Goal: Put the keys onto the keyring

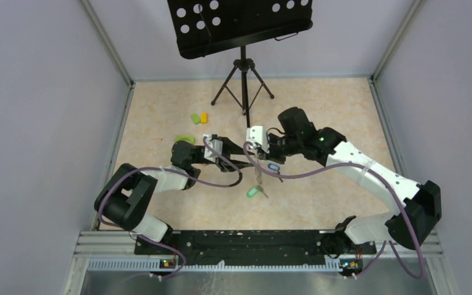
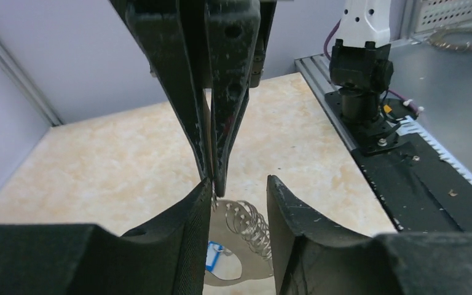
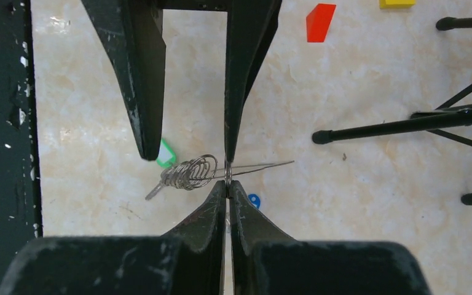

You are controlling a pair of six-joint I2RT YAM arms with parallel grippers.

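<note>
My right gripper [image 3: 227, 182] is pinched shut on the keyring [image 3: 190, 173], whose coil hangs down between the parted jaws of my left gripper [image 3: 189, 158]; the green key [image 3: 166, 153] hangs from the coil's lower end

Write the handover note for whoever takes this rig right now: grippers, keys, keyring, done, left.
Left gripper: open, jaws either side of the keyring's wire coil, gripping nothing.
Right gripper: shut on the keyring's thin wire, holding it above the table.
Green-tagged key: threaded on the ring, hanging from it.
Blue-tagged key: close beside the ring; cannot tell if it is threaded.
Done: ring lifted.
Left: check the blue one, thread it if it is not on yet.
</note>
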